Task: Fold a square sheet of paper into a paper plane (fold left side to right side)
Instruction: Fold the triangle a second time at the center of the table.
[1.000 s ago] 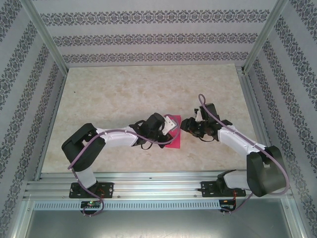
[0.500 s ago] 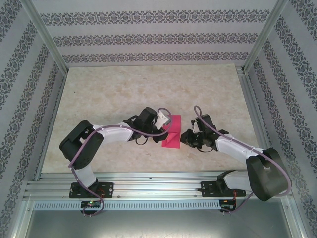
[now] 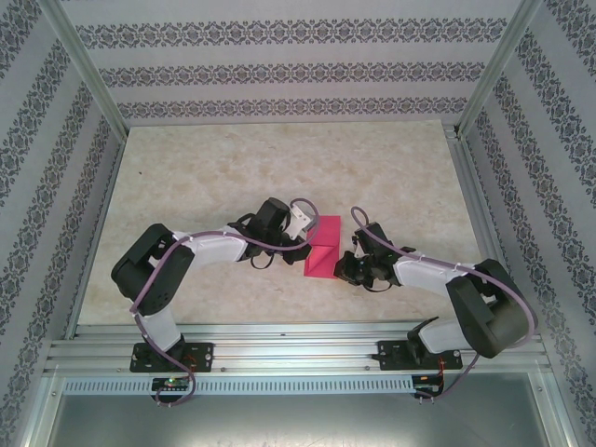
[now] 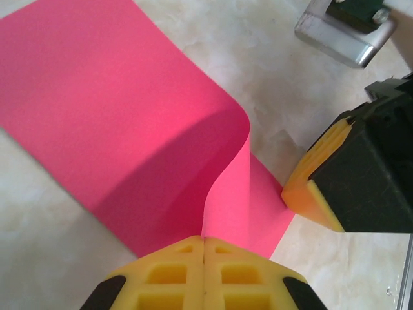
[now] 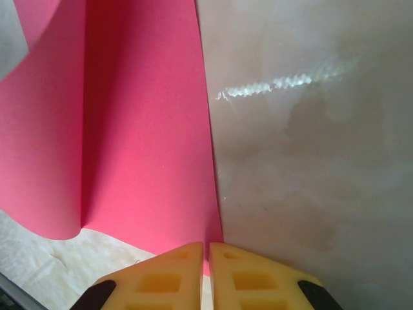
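1. The square sheet of paper (image 3: 323, 250) is lying on the counter (image 3: 233, 168) towards its near edge, between the two arms. Part of it is resting flat, and part is rising off the surface in a soft curl.
2. The left tool (image 4: 204, 240) is clenching one edge of the sheet between its yellow pads and holding that edge raised. In the left wrist view the paper is bending into a loose wave rather than lying flat.
3. The right tool (image 5: 208, 247) is sitting low at the sheet's opposite border with its pads almost together. A sliver of pink is showing in the slit between them, so it is apparently pinching that edge and anchoring it against the counter.
4. Judging from this, the sheet is already folded in half, and its top layer is being pulled back to the left. The lifted side is arching over, but it is not meeting the far edge, and a lower layer is lying flat beneath it.
5. Most of the work is waiting: bringing the held layer back over to the left, flattening the bend into a sharp crease, and then making every later fold. Nothing here is looking like a pointed dart yet.
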`<state>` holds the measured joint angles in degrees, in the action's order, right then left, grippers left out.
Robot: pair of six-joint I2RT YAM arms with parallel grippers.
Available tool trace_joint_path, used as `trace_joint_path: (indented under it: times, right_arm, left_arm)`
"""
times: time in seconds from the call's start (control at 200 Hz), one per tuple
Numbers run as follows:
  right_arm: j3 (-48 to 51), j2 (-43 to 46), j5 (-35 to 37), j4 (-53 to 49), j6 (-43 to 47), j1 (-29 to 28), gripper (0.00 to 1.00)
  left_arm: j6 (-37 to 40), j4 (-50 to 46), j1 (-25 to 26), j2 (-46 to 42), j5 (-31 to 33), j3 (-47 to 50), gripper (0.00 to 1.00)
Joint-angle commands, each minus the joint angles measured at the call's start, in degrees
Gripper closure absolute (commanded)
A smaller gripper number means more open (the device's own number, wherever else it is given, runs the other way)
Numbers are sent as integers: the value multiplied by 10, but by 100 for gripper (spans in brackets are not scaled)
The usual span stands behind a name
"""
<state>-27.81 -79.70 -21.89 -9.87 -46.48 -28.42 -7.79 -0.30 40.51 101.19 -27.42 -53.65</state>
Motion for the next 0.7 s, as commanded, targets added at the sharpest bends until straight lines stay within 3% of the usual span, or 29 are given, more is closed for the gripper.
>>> trace_joint_path:
  times: [0.0, 0.694]
  right_arm:
    - [-9, -12, 32, -14, 1, -8, 88]
    - [-25, -39, 61, -60, 21, -20, 88]
  left_arm:
    - [20, -18, -6, 17, -11, -16, 100]
    - [23, -19, -18, 59, 8, -46, 100]
